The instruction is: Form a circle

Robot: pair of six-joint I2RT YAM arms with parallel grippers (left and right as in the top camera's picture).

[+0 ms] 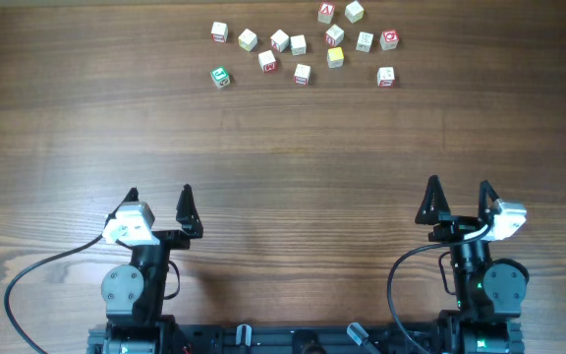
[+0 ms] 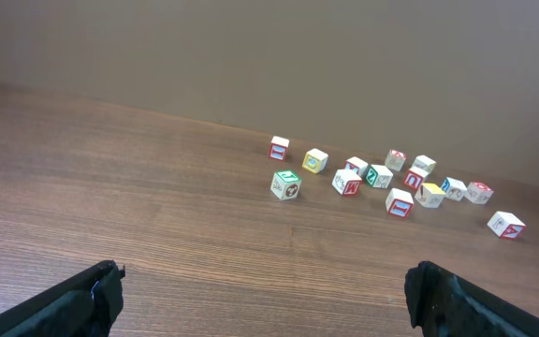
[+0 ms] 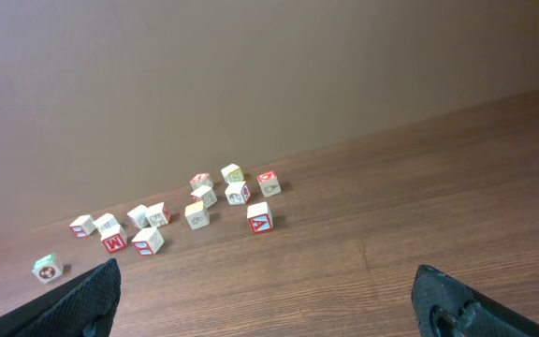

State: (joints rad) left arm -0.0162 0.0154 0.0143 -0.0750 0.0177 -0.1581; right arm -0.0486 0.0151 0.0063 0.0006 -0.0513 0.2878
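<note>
Cubes (image 1: 299,44) with printed faces lie loosely scattered along the far side of the tabletop (image 1: 283,157), one or two pairs close together but no circle yet formed, so the whole task appears to lie ahead. Left fingers (image 1: 186,202) and right fingers (image 1: 433,197) stand spread wide and empty at the near edge, well apart from the cubes; no container is in view.
</note>
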